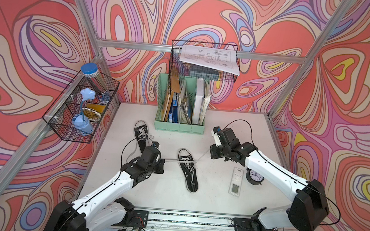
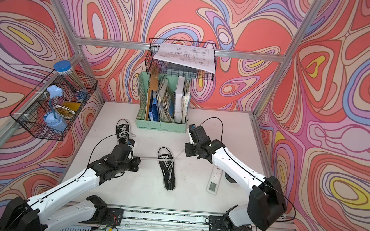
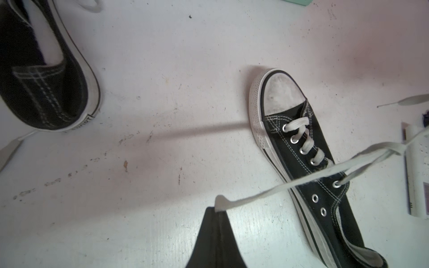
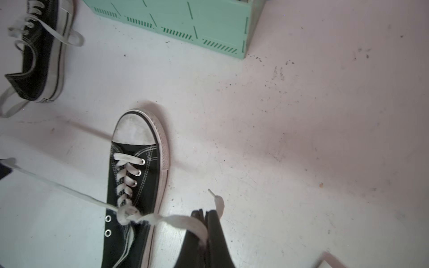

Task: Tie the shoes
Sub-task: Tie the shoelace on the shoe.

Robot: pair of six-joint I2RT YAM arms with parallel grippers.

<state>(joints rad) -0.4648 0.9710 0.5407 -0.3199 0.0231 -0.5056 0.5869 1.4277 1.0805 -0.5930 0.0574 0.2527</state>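
Two ends, white flat lace, black canvas sneaker: pinched in left gripper, right gripper. Step, seemingly: cinching starting knot; next, probably, loops.

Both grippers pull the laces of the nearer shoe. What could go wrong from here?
1. The left gripper holds the lace only at its very fingertips; it may slip out under tension.
2. Nothing holds the shoe down; uneven pulling with the right gripper could drag or turn it.
3. The right arm could nudge the remote beside it.
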